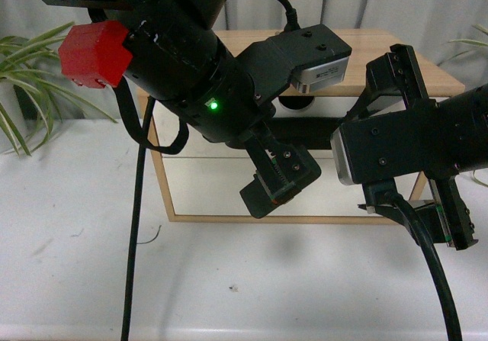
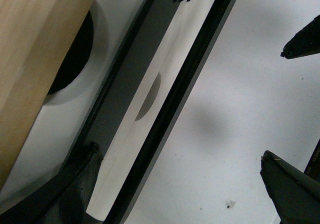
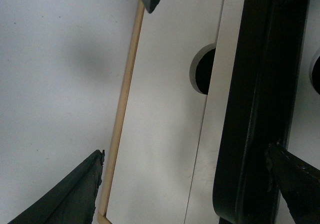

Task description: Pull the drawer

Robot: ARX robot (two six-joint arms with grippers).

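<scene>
Drawer [image 1: 200,144] appears shut, 0 steps complete: left gripper [image 1: 278,179] and right gripper [image 3: 185,151] are spread wide and empty near bar handle [image 3: 250,108], so grasp and pull are outstanding.

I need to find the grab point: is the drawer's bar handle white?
No: the bar handle of the drawer is black against its white front.
</scene>
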